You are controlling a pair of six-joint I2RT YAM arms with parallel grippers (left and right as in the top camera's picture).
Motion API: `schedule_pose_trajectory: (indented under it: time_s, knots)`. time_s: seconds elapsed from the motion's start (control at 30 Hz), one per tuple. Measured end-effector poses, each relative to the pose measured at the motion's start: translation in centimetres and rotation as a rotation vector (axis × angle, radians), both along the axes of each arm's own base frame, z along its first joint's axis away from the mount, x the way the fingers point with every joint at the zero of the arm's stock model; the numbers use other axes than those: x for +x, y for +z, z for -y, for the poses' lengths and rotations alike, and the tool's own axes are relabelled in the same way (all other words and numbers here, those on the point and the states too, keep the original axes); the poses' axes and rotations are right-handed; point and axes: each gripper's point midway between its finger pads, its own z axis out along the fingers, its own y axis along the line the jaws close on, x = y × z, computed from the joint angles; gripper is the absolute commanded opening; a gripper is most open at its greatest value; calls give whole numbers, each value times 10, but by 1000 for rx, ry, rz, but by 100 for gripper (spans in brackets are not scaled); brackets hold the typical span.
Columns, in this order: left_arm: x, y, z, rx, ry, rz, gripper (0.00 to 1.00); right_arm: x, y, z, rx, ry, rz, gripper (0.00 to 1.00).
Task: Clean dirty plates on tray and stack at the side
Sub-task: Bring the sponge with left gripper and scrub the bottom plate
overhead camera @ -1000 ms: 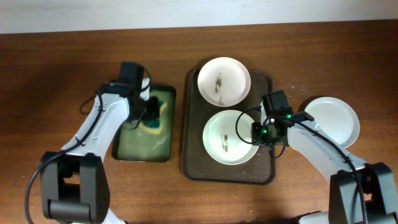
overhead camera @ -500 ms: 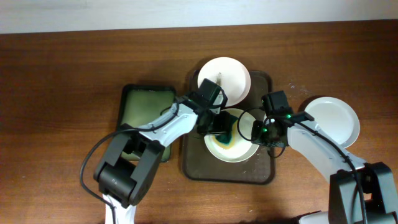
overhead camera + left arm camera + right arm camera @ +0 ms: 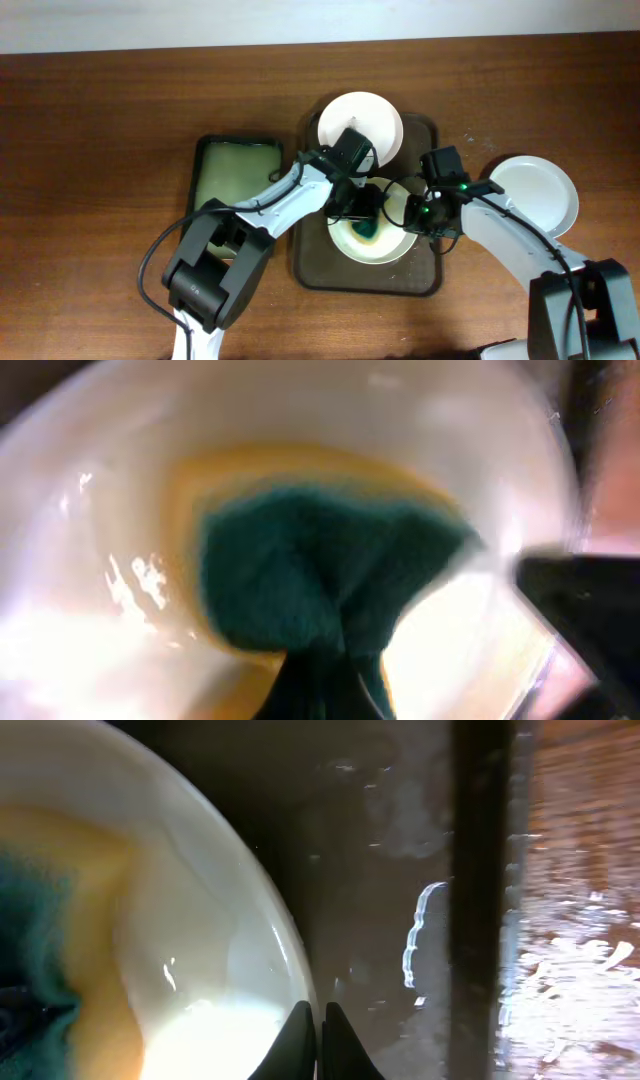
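The left gripper (image 3: 320, 685) is pinched on a green-and-yellow sponge (image 3: 320, 575), which is pressed into the middle of the near plate (image 3: 110, 640) just ahead of its fingertips. The right gripper (image 3: 317, 1038) has its jaws drawn almost together on that plate's rim, and the raised rim of the tray (image 3: 480, 870) runs close by on its right. The step in hand looks like scrubbing while the other arm steadies the dish. It should go best with small circles over the centre, where the smudges would be, and downward pressure kept modest so the plate does not pivot about the single pinch at its edge; the right grip should stay firm and low, and the sponge should turn back before it reaches those fingers. Whether any dirt remains under the sponge cannot be told. Another plate (image 3: 360, 128) sits on the tray just beyond the left gripper, apparently awaiting its turn; a third plate (image 3: 535, 195) lies off the tray on the table (image 3: 100, 120), outward of the right gripper, the likely start of the stack. The green tray (image 3: 238, 185) lies well back along the left arm.
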Motion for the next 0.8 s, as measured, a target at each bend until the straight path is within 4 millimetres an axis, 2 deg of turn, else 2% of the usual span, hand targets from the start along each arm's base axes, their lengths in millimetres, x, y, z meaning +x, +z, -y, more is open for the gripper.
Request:
schedule_pose_trajectory:
  time_s: [0.1,0.17,0.23,0.3,0.43,0.5,0.63,0.8]
  knots:
    - [4,-1,-31,170,27,13,0,1,1,-8,27,15,7,4]
    - [14,-1,-51,259,54,44,0,2,1,-9,35,15,8,4]
    - [25,-1,-61,290,77,77,0,3,2,-11,46,7,11,4]
    - [29,0,-59,283,71,95,0,4,2,-11,49,-9,13,4]
    - [25,-1,-39,245,17,124,0,10,3,-8,37,-41,35,4]
    - [12,-2,-14,191,-37,122,0,12,3,0,13,-80,40,4]
    - [-9,3,22,51,-107,66,0,13,3,2,9,-90,46,4]
    - [-14,8,36,-55,-120,13,0,15,3,2,12,-108,50,4]
